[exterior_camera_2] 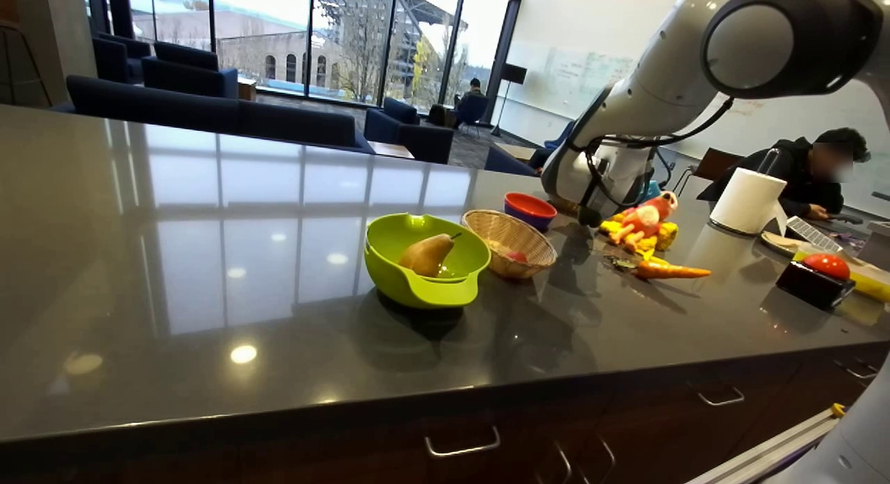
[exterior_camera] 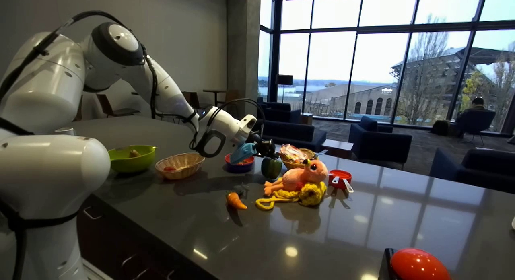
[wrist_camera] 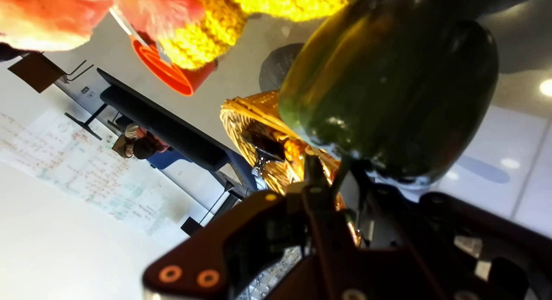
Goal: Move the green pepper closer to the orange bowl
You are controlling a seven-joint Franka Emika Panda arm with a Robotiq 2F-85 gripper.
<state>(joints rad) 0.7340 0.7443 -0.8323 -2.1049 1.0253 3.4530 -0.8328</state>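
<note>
The green pepper (exterior_camera: 271,168) is dark green and hangs under my gripper (exterior_camera: 268,152) in an exterior view, between a red-and-purple bowl and a pink toy bird. In the wrist view the pepper (wrist_camera: 396,84) fills the upper right. Its stem lies between the nearly closed fingertips of my gripper (wrist_camera: 340,170), which look shut on it. Its body seems to be above the table. In an exterior view the arm (exterior_camera_2: 605,164) hides the pepper. No plainly orange bowl shows. A shallow tan wicker basket (exterior_camera: 180,166) stands by the lime-green bowl (exterior_camera: 132,158), also in an exterior view (exterior_camera_2: 511,240).
The red-and-purple bowl (exterior_camera: 239,163) is beside the hand. The pink bird (exterior_camera: 299,177) lies on yellow knit, close to the pepper. A snack basket (exterior_camera: 295,154) is behind. Red measuring cups (exterior_camera: 340,179), an orange carrot (exterior_camera: 235,200) and a red button (exterior_camera: 418,264) stand on the counter.
</note>
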